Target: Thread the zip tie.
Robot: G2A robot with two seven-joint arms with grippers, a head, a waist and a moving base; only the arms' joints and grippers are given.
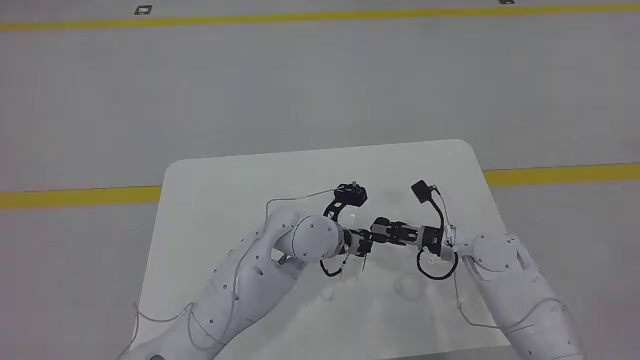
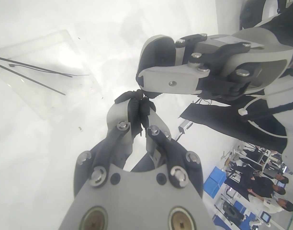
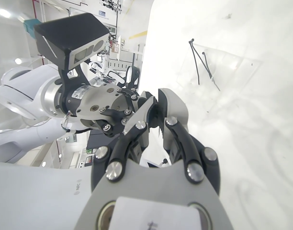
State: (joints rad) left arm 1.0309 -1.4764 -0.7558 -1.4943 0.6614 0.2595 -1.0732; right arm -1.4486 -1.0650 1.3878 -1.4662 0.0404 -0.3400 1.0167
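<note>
My two grippers meet tip to tip above the middle of the white table [image 1: 230, 210]. My left gripper [image 2: 139, 106] is shut, its black pads pressed together on a thin dark piece of the zip tie. My right gripper [image 3: 157, 107] is shut too. A thin black strand of zip tie [image 3: 159, 130] hangs between its fingers. In the top view the left gripper [image 1: 358, 244] and right gripper [image 1: 380, 232] touch, with a short strand of the zip tie [image 1: 363, 260] hanging under them. Most of the tie is hidden by the pads.
A clear flat tray [image 2: 53, 48] lies on the table beyond the grippers and holds three spare black zip ties [image 2: 36, 69]. The same spare zip ties [image 3: 201, 63] lie on the tray [image 3: 232, 63] in the right wrist view. The table edge [image 3: 150, 25] runs behind the left arm.
</note>
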